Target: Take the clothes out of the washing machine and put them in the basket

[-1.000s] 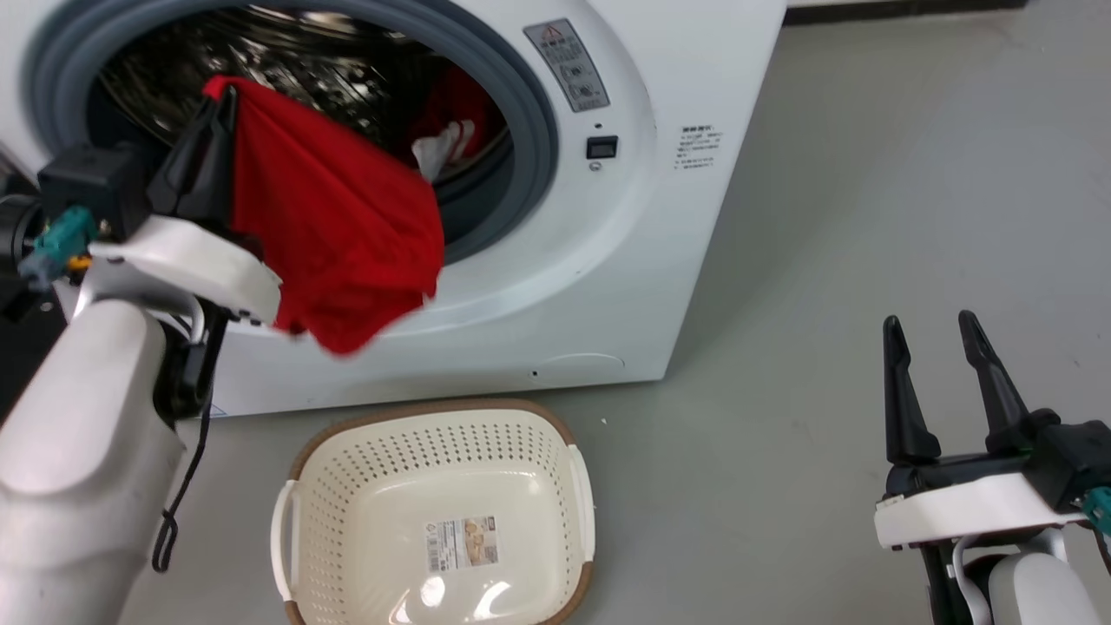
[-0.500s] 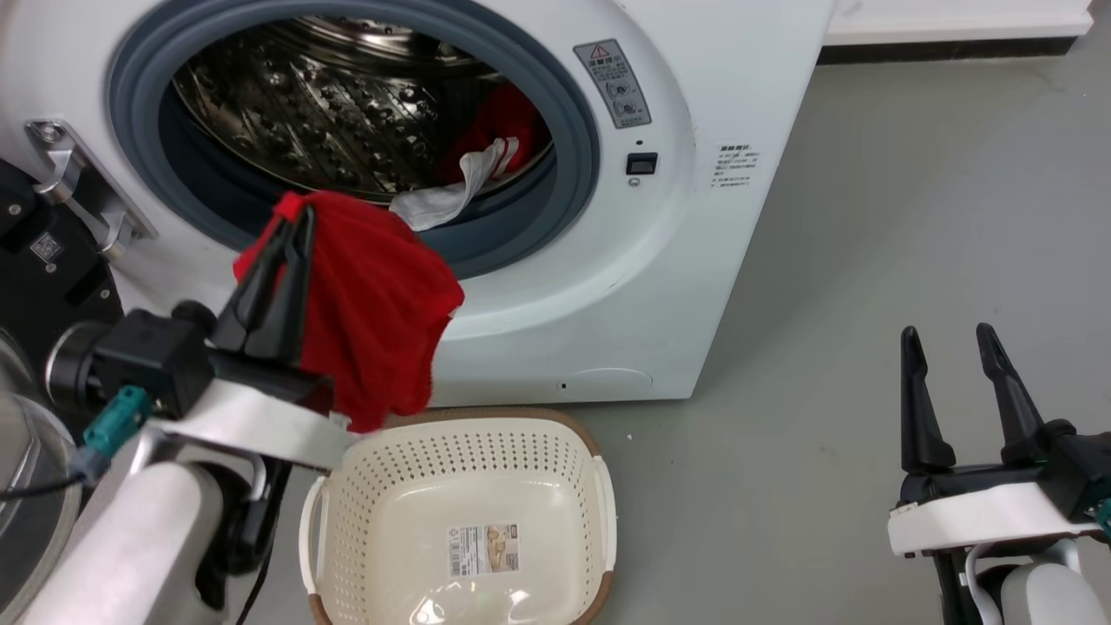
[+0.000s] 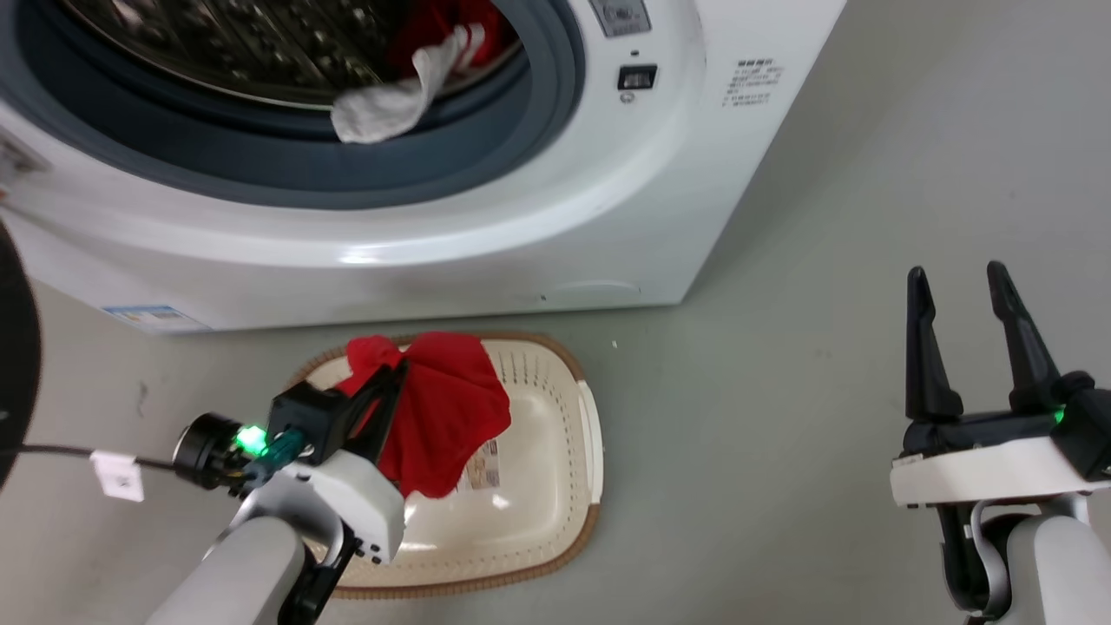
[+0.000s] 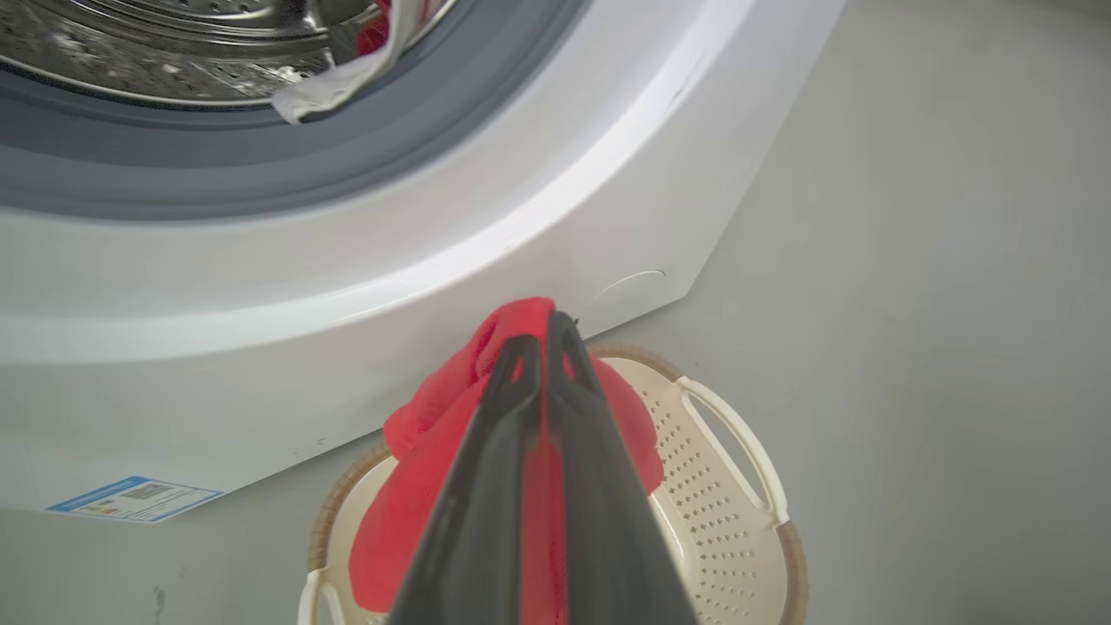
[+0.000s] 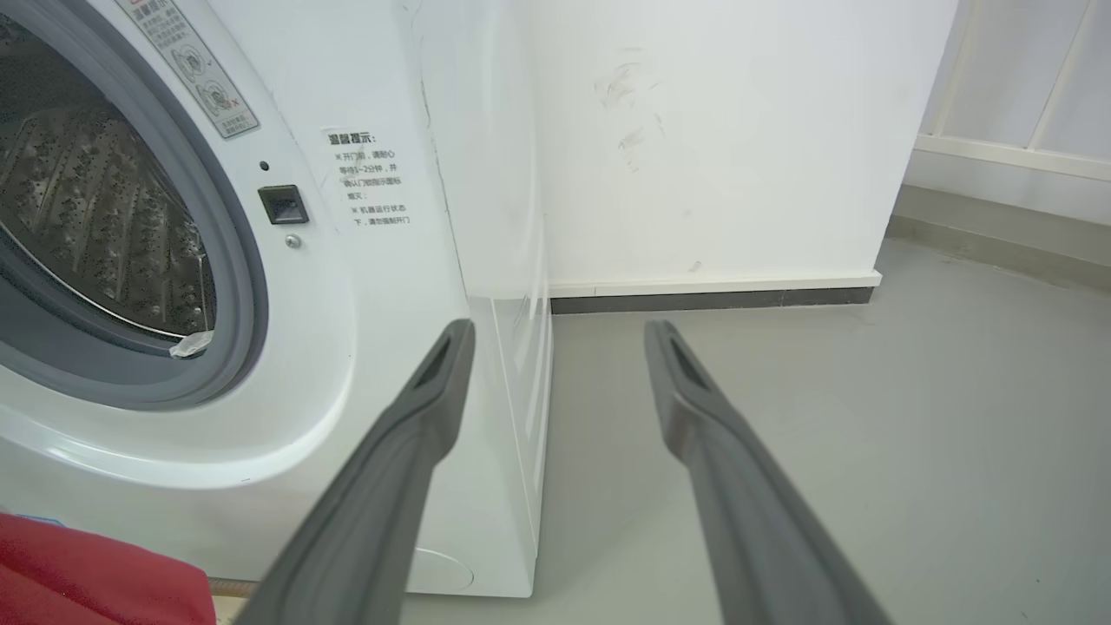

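My left gripper [image 3: 392,371] [image 4: 545,328] is shut on a red garment [image 3: 443,412] [image 4: 417,486] that hangs over and into the cream basket [image 3: 583,434] [image 4: 738,451] on the floor. Behind it stands the white washing machine [image 3: 538,217] [image 4: 521,217] [image 5: 391,260], door open. More clothes [image 3: 408,78] [image 4: 343,74], red with a white part, lie in the drum and drape over its grey rim. My right gripper [image 3: 959,278] [image 5: 560,334] is open and empty, low at the right above the bare floor.
Grey floor [image 3: 825,217] stretches right of the machine. A white wall with a dark skirting [image 5: 712,299] stands behind it. A dark curved edge [image 3: 16,347], perhaps the machine's door, shows at the far left. A cable with a white tag [image 3: 117,473] trails from my left wrist.
My left gripper has carried the red garment down from the porthole to the basket. The head camera has tilted downward, so the machine has slid partly out of view at the top.
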